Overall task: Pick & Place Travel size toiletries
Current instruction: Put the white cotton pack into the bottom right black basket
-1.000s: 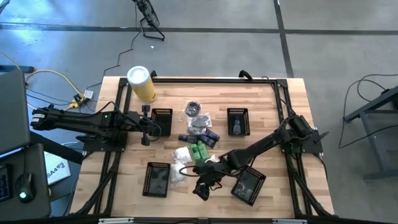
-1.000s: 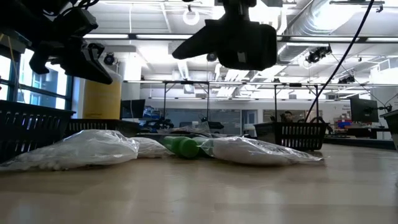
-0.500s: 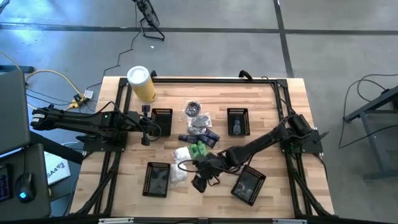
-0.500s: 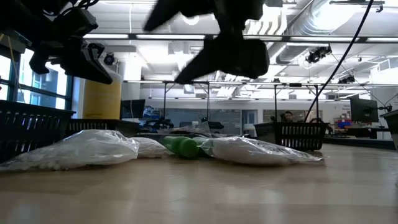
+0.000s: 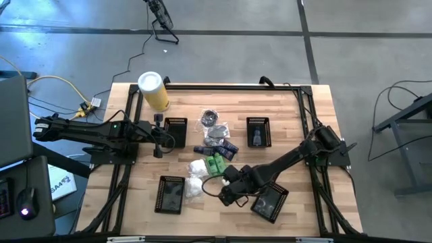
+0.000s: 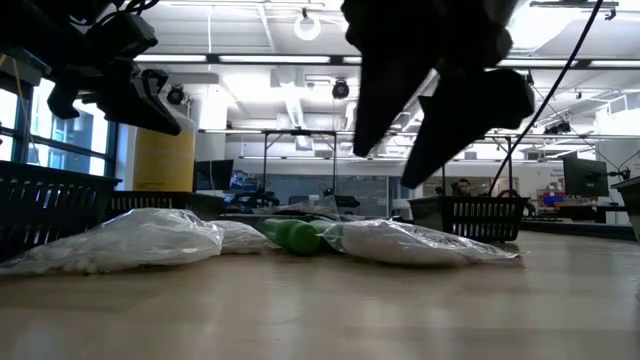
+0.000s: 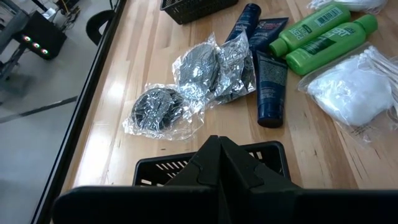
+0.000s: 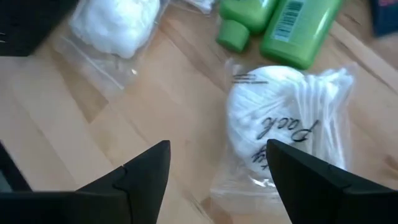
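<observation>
**Right gripper over the white packets, left arm parked**

Now my right gripper hangs above the near middle of the wooden table, fingers spread apart and holding nothing. Through my right wrist view, my two dark fingers frame a white packet of cotton swabs lying flat on the wood, with printed script across its front. Just beyond it lie two small green bottles side by side, and off to one side sits another white packet of cotton balls.

From above, the toiletries form a loose cluster in the middle of the table: silvery-clear packets farthest from me, then dark blue tubes, then the green bottles, with the white packets nearest the front edge. Four black mesh baskets stand around this cluster, one of them just beside my right gripper. A tall yellow canister with a white lid stands at the far left corner.

My left gripper waits at the left side, fingers pressed together and empty, above a black mesh basket. Its wrist view looks over that basket toward the silvery-clear packets and a dark blue tube.
</observation>
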